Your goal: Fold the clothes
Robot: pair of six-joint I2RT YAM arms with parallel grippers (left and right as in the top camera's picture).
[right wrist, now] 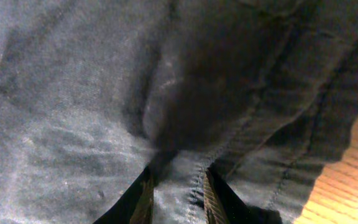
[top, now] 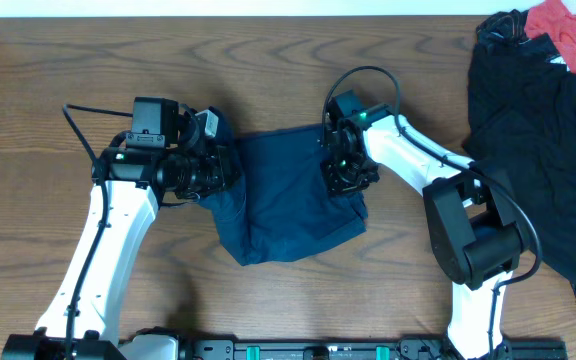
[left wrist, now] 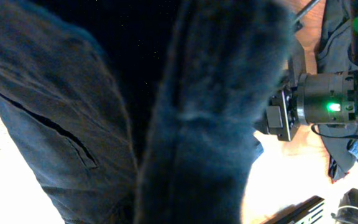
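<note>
The navy shorts (top: 288, 205), lying left to right across the counter (top: 268, 60), are being clamped at one edge by the left hand (top: 220, 168), with the right hand (right wrist: 178, 193) still part open at the opposite edge.

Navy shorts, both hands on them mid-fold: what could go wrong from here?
The right hand is still part open and may pinch only a thin seam fold of the navy shorts, which may slip out when pulled.
Cloth drapes over the left hand and blocks its wrist view, so its grip is hard to check.
The right arm sits near the black garments; a wide swing might drag them.
</note>
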